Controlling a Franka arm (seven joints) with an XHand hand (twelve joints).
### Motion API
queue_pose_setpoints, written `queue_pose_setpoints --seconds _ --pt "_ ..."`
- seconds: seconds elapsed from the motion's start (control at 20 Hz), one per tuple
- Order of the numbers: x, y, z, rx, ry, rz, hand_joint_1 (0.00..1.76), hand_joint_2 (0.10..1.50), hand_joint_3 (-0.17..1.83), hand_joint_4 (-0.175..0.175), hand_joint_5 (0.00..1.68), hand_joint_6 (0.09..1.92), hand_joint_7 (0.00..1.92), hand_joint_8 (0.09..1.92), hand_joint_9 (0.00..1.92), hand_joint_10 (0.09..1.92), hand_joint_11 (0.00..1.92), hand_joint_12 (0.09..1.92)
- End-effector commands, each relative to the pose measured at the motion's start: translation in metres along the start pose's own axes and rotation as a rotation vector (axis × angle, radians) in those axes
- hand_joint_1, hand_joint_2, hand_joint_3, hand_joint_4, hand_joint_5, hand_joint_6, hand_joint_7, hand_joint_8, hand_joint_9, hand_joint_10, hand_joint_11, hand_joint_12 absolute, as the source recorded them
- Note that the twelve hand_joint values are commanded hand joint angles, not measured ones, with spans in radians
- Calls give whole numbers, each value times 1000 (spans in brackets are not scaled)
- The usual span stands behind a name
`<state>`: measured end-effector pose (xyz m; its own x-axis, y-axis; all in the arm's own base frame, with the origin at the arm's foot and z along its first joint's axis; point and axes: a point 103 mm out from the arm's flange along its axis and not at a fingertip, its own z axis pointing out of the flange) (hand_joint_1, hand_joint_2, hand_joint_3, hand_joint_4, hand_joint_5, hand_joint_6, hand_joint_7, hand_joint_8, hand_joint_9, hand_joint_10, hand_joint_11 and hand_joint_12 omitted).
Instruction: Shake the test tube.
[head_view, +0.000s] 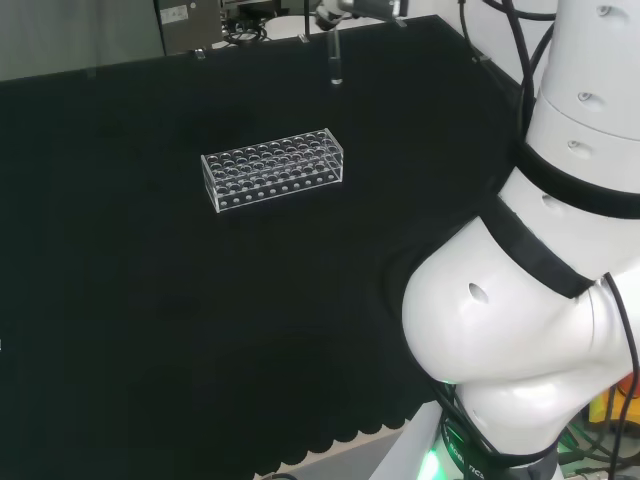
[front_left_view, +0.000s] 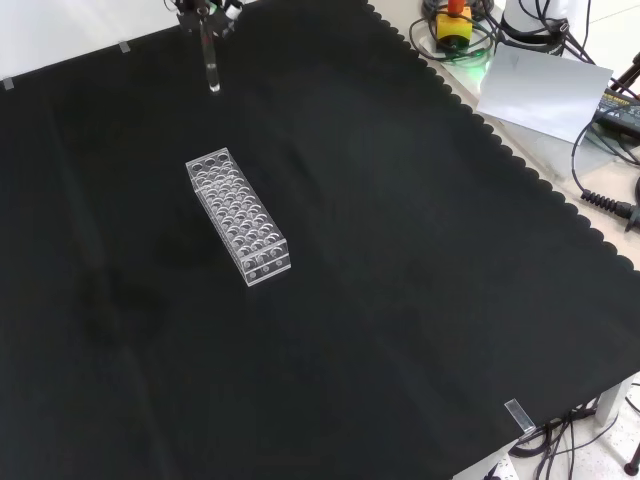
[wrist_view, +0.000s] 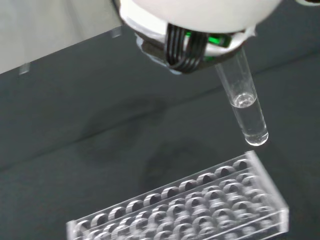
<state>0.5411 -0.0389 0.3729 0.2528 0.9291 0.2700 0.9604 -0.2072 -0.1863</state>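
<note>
Wrist view gives me the clearest read: the test tube (wrist_view: 244, 102) hangs from the robot hand (wrist_view: 195, 35), its upper end tucked under the palm and its rounded bottom free in the air, tilted a little, with a small amount of clear liquid sitting in the lower part. I take the robot hand to be grasping the tube near its top, though the fingers themselves are hidden behind the white housing, so I judge that from how the tube hangs. In the head view the test tube (head_view: 336, 62) sits high above the far side of the desk (head_view: 150, 300), well apart from the clear rack (head_view: 274, 168); the front view shows the same, with the tube (front_left_view: 212, 62) up near the top edge and the rack (front_left_view: 238, 216) standing alone on the cloth. So by my reckoning the pickup and the lift are done and the tube is clear of the rack. What is left is the shaking itself; a single moment cannot tell me whether that is under way.
</note>
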Motion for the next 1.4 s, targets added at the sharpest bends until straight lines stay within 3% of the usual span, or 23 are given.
queue_pose_setpoints --seconds 0.05,0.4,0.65,0.95,1.4 --pt "71 1 22 59 44 -137 1324 772 445 -175 1320 195 1312 810 1570 667 1160 886" --pt "143 -6 42 133 65 -276 1324 772 444 -175 1321 192 1312 810 1570 667 1160 886" --pt "162 -9 47 145 60 -299 1324 773 444 -175 1322 190 1312 810 1570 667 1160 887" --pt "128 -3 41 119 68 -205 1324 773 443 -175 1323 187 1312 809 1570 668 1160 887" --pt "21 1 16 47 11 -42 1324 774 441 -175 1325 182 1313 807 1570 668 1161 888"
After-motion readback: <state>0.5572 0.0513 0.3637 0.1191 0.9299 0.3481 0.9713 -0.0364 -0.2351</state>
